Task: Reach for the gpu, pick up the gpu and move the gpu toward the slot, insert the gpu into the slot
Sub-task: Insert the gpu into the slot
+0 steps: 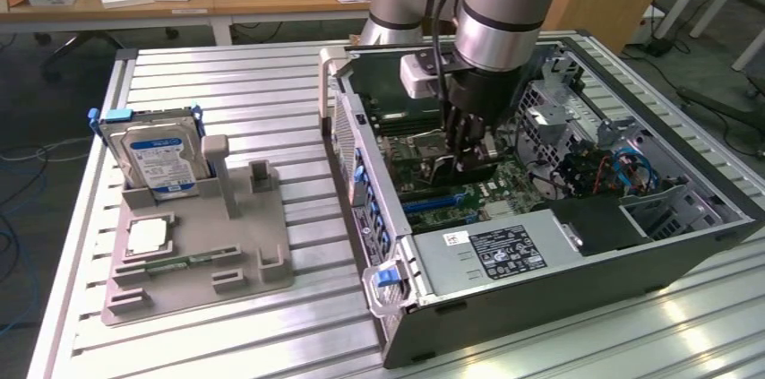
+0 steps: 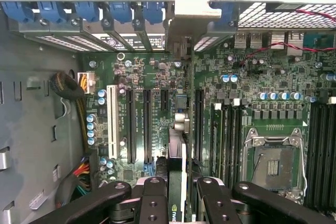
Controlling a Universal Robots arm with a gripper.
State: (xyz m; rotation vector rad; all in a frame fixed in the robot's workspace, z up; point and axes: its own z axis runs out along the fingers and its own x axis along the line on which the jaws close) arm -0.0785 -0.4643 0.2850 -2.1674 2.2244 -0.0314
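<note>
My gripper is down inside the open computer case, over the green motherboard. Its black fingers are shut on the gpu, which I see edge-on as a thin green card running away from the fingers toward the case's rear brackets. Long black slots lie side by side on the board. The gpu stands between two of them, and the slot right beneath it is hidden by the card. I cannot tell whether its edge touches the board.
The silver CPU socket and memory slots lie beside the card. Cable bundles and the power supply crowd the case. On the exterior view's left, a grey fixture holds a hard drive, a CPU chip and a memory stick.
</note>
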